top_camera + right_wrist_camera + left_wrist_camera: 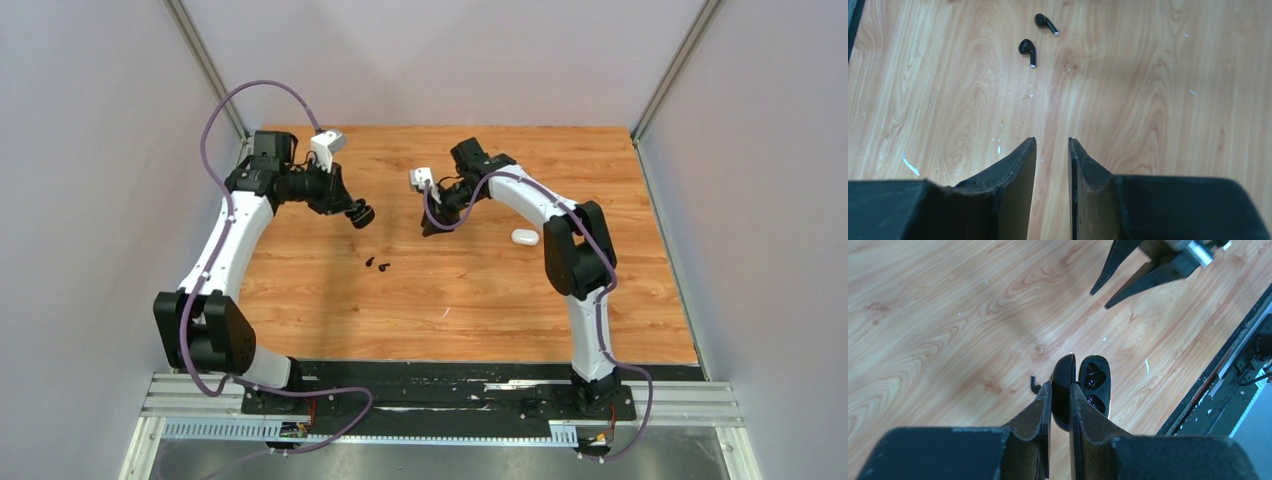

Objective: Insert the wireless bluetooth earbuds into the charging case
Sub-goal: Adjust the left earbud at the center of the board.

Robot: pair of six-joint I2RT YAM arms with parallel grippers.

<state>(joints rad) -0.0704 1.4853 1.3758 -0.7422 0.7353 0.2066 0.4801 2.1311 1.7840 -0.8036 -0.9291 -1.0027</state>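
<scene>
My left gripper (356,212) (1060,385) is shut on the lid of an open black charging case (1064,367), held above the table. The case's base (1094,385) hangs to the right of the fingers and shows two empty wells. Two glossy black earbuds (371,262) (385,266) lie side by side on the wood just below the case; the right wrist view shows them as earbuds (1028,47) (1045,22) ahead of my right gripper (431,227) (1052,141). That gripper is open by a narrow gap with nothing in it, low over the table.
A closed white charging case (525,237) lies on the wooden table (460,300) right of the right gripper, beside that arm's forearm. The right gripper's fingers (1148,280) show at the top of the left wrist view. Grey walls enclose the table on three sides.
</scene>
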